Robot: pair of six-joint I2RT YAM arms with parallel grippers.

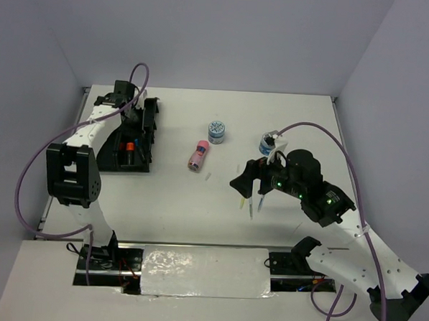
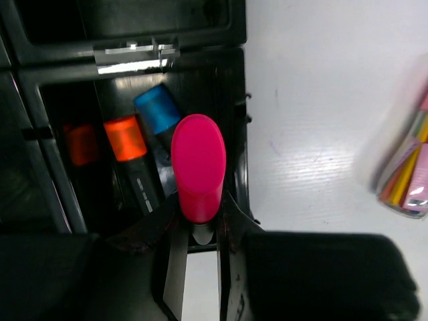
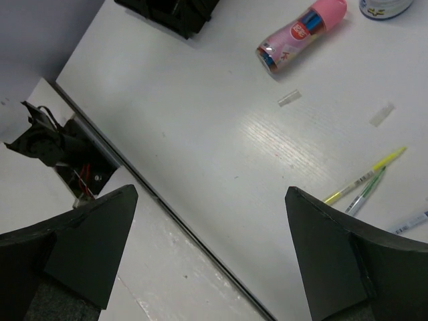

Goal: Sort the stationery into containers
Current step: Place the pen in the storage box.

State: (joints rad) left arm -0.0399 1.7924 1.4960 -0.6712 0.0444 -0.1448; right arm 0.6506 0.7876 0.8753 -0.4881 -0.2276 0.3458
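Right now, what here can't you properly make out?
Top view: tray contents, hidden by the left arm; pens too small.
Left wrist view: pink-capped marker body, hidden in the left gripper; pink tube blurred, cut by the right edge.
Right wrist view: tub cut off at top.

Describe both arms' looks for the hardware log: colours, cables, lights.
Left arm and right arm match: white links, boxy black joint housings, a purple cable looping along each. Small green lights glow on the right arm's black housings. The right pincer has broad black wedge-shaped fingers.
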